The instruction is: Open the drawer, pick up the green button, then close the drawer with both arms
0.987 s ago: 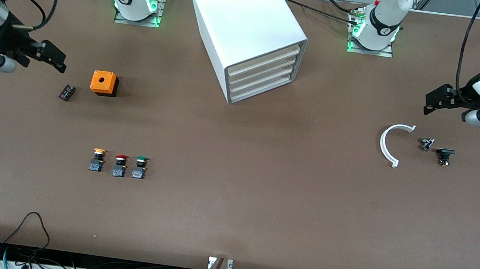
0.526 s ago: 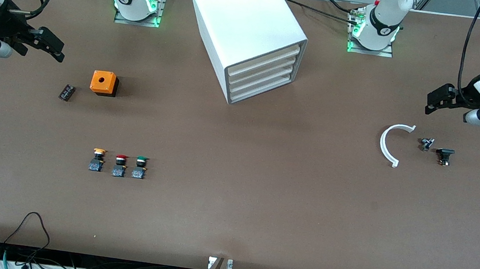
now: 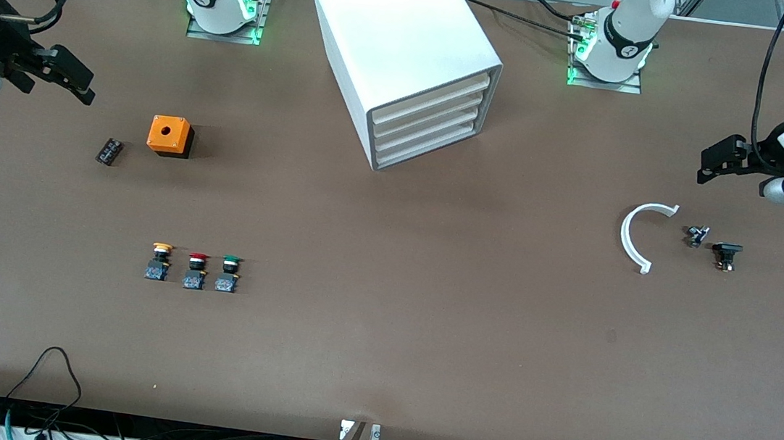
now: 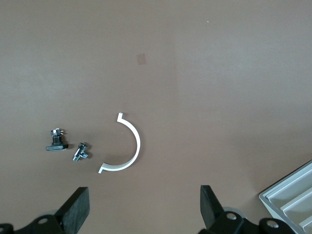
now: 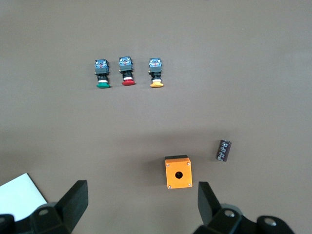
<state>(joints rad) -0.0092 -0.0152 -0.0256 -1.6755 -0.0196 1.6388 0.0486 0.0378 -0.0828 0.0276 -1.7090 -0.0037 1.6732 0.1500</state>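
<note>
1. Brown matte table (image 3: pixel 426 311), large white box cabinet (image 3: pixel 404 39) near the arm bases, all four cream-white drawers (image 3: pixel 425 123) shut.
2. Green-capped push button (image 3: pixel 228 273) beside red-capped button (image 3: pixel 195 271), nearer the front camera, toward the left arm's end.
3. Right gripper (image 3: pixel 75 81) spread wide above bare table beside orange box (image 3: pixel 169 136).
4. Left gripper (image 3: pixel 709 164) spread wide over table near white curved clip (image 3: pixel 632 236).

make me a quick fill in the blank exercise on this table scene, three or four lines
1. All four drawers of the white cabinet are ____.
2. In the row of three push buttons, the red-capped button sits between the yellow-capped button and the ____-capped one.
3. The orange box has a round ____ in its top.
4. The left end effector is ____.

Missing words: closed; green; hole; open
</note>
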